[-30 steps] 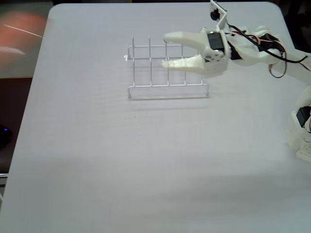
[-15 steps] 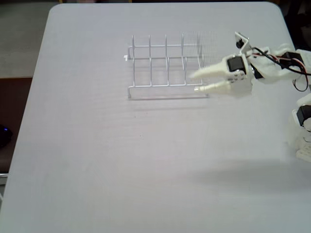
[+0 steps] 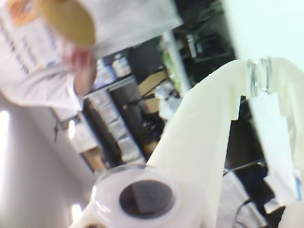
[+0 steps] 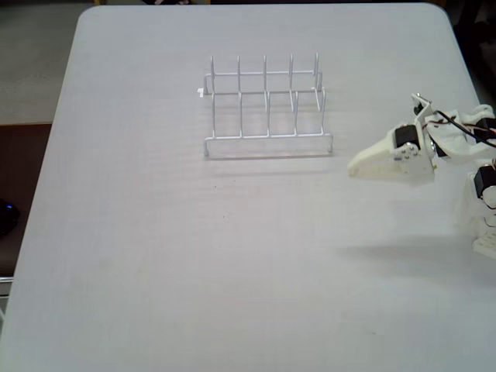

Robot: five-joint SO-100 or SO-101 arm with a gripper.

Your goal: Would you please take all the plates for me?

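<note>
The white plastic two-finger pincer (image 4: pixel 355 167) is closed and holds nothing above the pale grey desk (image 4: pixel 232 256). The white wire rack (image 4: pixel 266 105) stands up and to its left in the fixed view, well apart.

Even, bright light is washing over the table (image 4: pixel 232 256) in the fixed view, and the rack (image 4: pixel 267 105) is casting only a faint shadow toward 6 o'clock. The arm's soft shadow is lying at 4 o'clock. The wrist view is smearing with motion blur, tilting, and glaring at 1 o'clock.

Blurred shelving (image 3: pixel 118 123) in the wrist view; arm's base (image 4: pixel 484 209) cut off.
</note>
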